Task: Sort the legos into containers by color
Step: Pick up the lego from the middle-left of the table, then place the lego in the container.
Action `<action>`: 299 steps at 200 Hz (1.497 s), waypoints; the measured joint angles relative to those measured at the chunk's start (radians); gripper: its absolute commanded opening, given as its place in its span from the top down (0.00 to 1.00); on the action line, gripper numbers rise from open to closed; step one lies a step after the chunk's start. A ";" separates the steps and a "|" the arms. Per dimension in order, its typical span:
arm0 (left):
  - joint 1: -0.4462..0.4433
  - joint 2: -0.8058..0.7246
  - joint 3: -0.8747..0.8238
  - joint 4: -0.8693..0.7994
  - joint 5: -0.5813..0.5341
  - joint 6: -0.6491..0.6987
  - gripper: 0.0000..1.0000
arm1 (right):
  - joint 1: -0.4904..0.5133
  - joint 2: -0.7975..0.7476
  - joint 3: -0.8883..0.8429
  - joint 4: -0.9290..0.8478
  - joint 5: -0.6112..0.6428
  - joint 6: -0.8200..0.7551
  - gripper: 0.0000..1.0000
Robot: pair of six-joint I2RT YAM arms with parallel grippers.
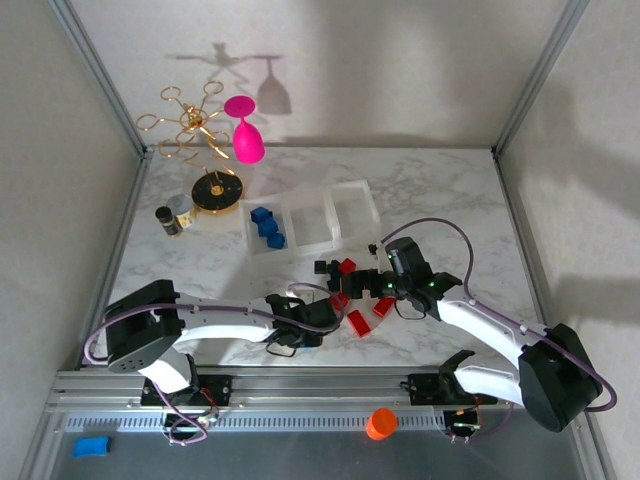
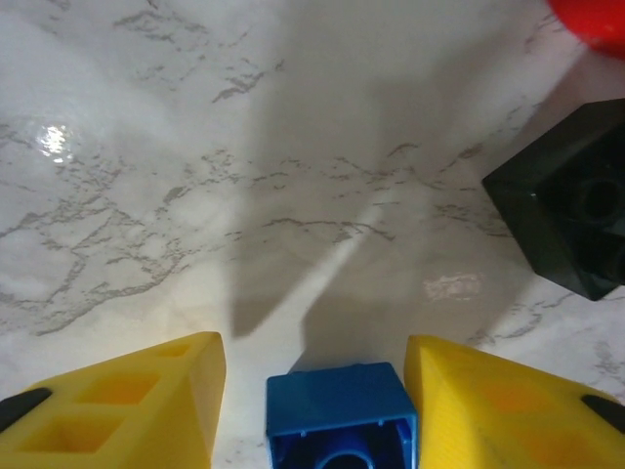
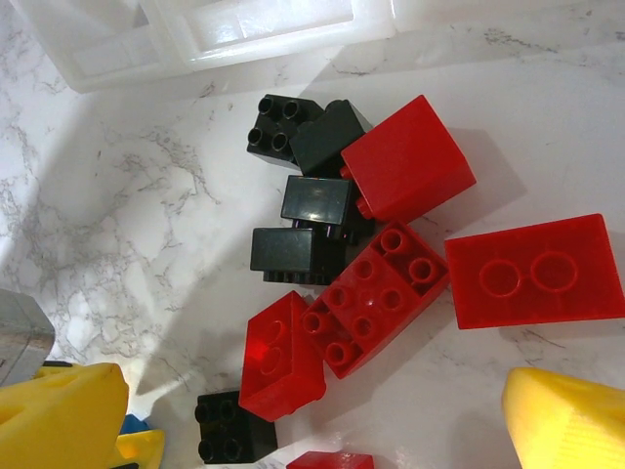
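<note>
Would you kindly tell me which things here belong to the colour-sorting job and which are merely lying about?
Belong to the job: small blue plastic bricks, red plastic bricks, black plastic bricks, translucent white three-compartment tray.
Lying about: gold wire stand, pink plastic goblet, orange round cap, larger blue block, two small jars.

The left arm [image 1: 220, 318] is lying low, stretched out toward the right, and the left gripper [image 2: 311, 344] is pointing down with its yellow fingers [image 2: 146, 401] standing partly apart. The right arm [image 1: 480, 325] is angling in leftward, the right gripper [image 3: 312, 415] hanging with jaws spread wide.
</note>
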 measured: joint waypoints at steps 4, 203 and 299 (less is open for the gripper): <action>-0.001 0.003 0.000 0.001 0.000 0.000 0.55 | 0.000 0.000 -0.001 0.000 0.000 0.000 0.01; 0.372 -0.208 0.243 -0.163 -0.265 0.167 0.67 | 0.000 0.012 0.053 0.111 0.027 0.027 0.01; 0.658 0.055 0.369 -0.048 -0.262 0.399 0.67 | 0.000 0.174 0.146 0.217 0.084 0.060 0.01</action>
